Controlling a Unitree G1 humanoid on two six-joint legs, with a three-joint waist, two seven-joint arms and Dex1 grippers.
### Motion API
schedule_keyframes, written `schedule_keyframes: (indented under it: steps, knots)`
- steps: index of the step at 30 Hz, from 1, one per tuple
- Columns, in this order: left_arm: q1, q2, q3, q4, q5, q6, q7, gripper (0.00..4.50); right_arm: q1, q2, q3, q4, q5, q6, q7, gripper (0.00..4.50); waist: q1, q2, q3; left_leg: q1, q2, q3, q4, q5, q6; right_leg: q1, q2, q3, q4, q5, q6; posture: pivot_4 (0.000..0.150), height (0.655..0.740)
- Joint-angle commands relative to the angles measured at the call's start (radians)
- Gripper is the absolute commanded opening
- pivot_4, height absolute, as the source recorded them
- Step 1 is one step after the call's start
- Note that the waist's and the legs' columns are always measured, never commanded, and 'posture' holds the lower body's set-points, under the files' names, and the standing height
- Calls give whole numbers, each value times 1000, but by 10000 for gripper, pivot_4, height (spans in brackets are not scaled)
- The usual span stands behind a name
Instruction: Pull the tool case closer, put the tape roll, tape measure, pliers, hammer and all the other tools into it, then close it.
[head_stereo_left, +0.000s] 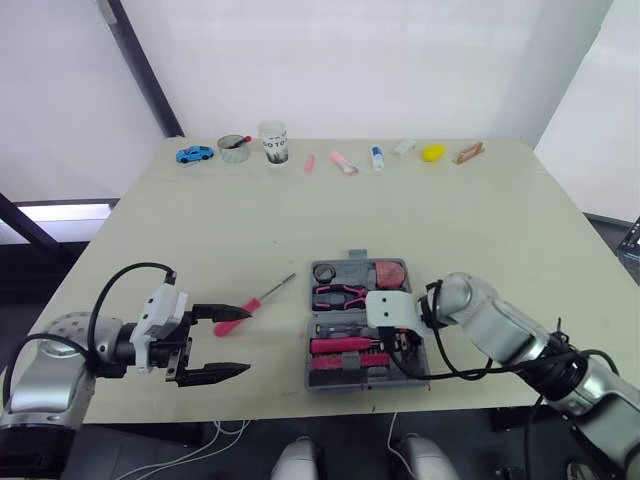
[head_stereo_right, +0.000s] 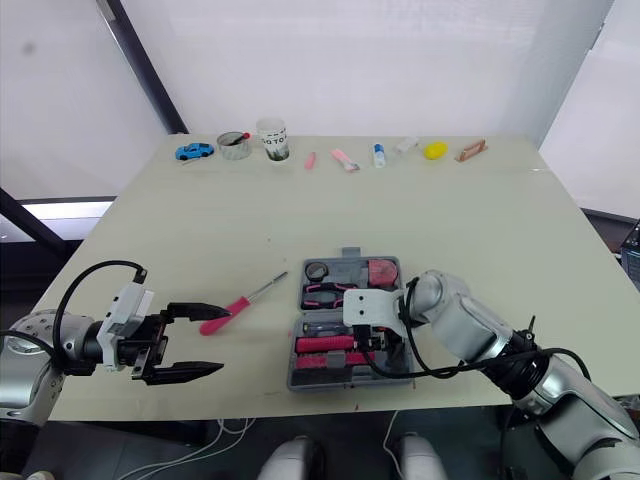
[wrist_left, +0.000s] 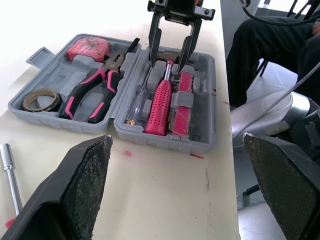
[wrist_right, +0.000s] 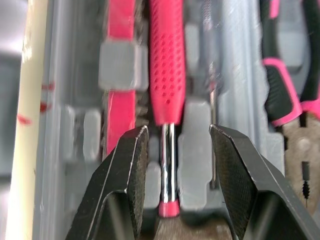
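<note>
Right wrist view places your right gripper (wrist_right: 177, 137) spread open astride the hammer (wrist_right: 167, 75) shaft, gripping nothing, inside the tool case (head_stereo_left: 312, 378), which lies open near the table (head_stereo_left: 300, 220) front edge. Your left gripper (head_stereo_left: 235, 340) is likewise open and empty, just beside the screwdriver (head_stereo_left: 262, 297) lying outside the case. Risk: a finger snagging the shaft on lift-out would unseat the hammer, and a push could slide the case toward the edge.

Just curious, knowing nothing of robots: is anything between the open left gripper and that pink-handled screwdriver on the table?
Nothing visible does. The pink-handled screwdriver lies right beside the open left gripper, on bare beige table. The way to the grey plastic tool case is bare too.
</note>
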Motion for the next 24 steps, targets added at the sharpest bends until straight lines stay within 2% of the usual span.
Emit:
schedule_keyframes:
  steps: [1,2,4,16,24]
  knots:
    - [2,2,25,-20,-16,-7,-10,45000,7,30,-64,-37,42,-23,-12,12743,-1,0,0,0,0,0,0,0,0,0,0,0,0,0,0,1500,7400]
    - [1,2,25,-19,-16,-7,-11,45000,9,33,-65,-36,43,-35,-13,7377,0,0,0,0,0,0,0,0,0,0,0,0,0,0,0,1500,7400]
    - [-2,2,25,-16,-15,-8,-12,45000,17,50,-70,-27,47,-53,-25,413,0,0,0,0,0,0,0,0,0,0,0,0,0,0,0,1500,7400]
    - [-3,3,29,-15,-15,-5,-6,45000,89,86,-31,151,2,-170,-69,413,0,-2,-1,0,0,0,0,0,0,0,0,0,0,0,0,1500,7400]
    - [8,7,41,-21,-17,12,8,45000,116,102,-133,95,67,-142,-82,413,0,-2,-1,1,0,0,0,0,0,1,0,0,1,0,0,1500,7400]
